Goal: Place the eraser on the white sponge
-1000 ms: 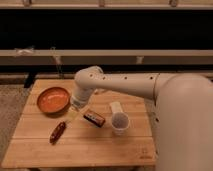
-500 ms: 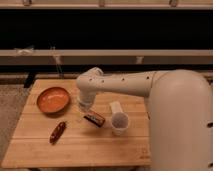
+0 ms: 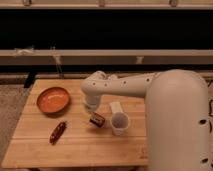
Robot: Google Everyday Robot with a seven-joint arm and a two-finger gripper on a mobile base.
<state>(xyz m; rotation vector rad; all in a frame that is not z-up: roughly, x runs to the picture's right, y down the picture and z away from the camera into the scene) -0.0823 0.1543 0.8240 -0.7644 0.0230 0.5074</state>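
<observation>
End effector (image 3: 92, 108) hangs just above the eraser (image 3: 97, 120), which lies mid desk (image 3: 75, 150); can't tell its grip state. Best to grab the eraser squarely, lift clear of the cup (image 3: 120, 123), then set it flat on the sponge (image 3: 116, 106) just far-right.

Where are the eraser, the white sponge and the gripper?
eraser (image 3: 97, 120), camera view, on its dark top face.
white sponge (image 3: 115, 106), camera view, on its visible top face.
gripper (image 3: 92, 111), camera view, on its lower end, just above the eraser.
</observation>
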